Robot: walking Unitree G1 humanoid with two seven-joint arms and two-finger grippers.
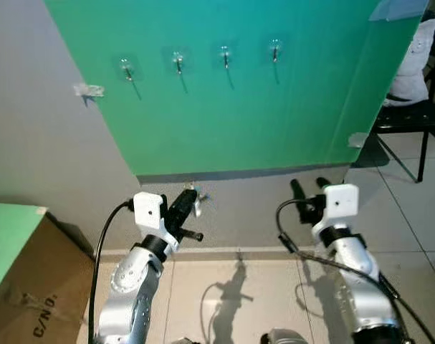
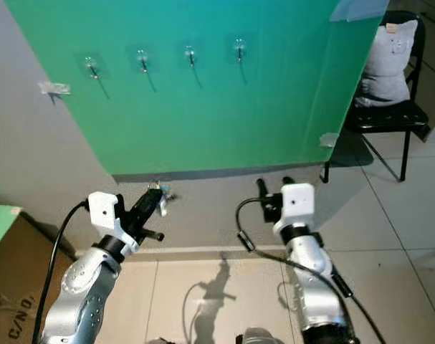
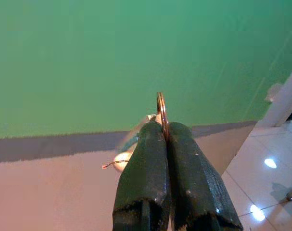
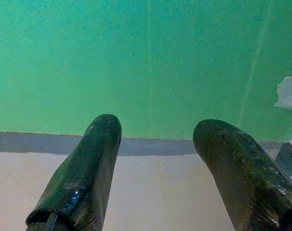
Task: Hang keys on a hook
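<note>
Keys [image 1: 195, 198] are pinched at the tip of the left gripper [image 1: 190, 198], held low in front of the wall and just below the green panel [image 1: 274, 107]. In the left wrist view the two fingers [image 3: 145, 163] are pressed tight together on a thin brass-coloured ring [image 3: 160, 109], which is kept edge-on and poking out past the tips, probably so the open loop can be slipped over a hook. A pale silvery bit and a short wire end are seen dangling just behind; it's too blurry to say more. Four small hooks [image 1: 178, 61] are stuck in a row high on the panel, all bare. The right gripper [image 1: 308, 188] is held up beside it, fingers spread apart and empty, likely just kept out of the way.
</note>
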